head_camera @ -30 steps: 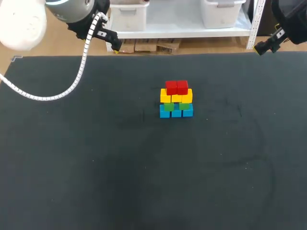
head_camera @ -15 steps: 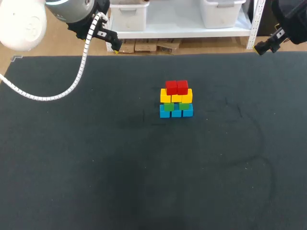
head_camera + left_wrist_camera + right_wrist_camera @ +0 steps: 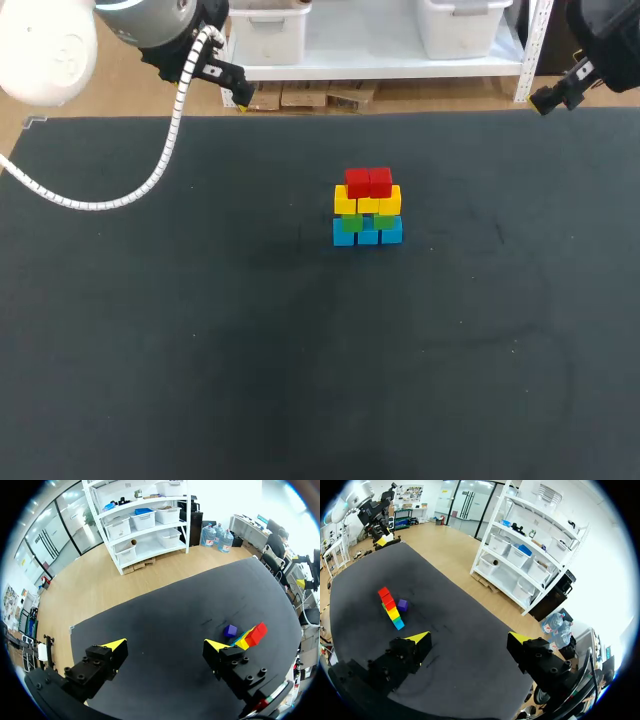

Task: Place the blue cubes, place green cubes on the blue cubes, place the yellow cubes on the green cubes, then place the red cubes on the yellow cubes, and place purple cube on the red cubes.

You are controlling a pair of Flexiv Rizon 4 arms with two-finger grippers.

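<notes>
In the middle of the head view, the stack is banded: blue cubes (image 3: 367,235) lowest, then green cubes (image 3: 351,223), yellow cubes (image 3: 367,203), red cubes (image 3: 368,182). The purple cube (image 3: 230,630) is plain violet. The bench (image 3: 200,330) is black.

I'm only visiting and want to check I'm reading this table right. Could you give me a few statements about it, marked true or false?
1. The red cubes are the top of the stack. True.
2. The purple cube sits on the red cubes. False: it lies on the table next to the stack.
3. The left gripper and the right gripper are both open and hold nothing. True.
4. The blue cubes are the top layer. False: they are the bottom layer, resting on the table.
</notes>
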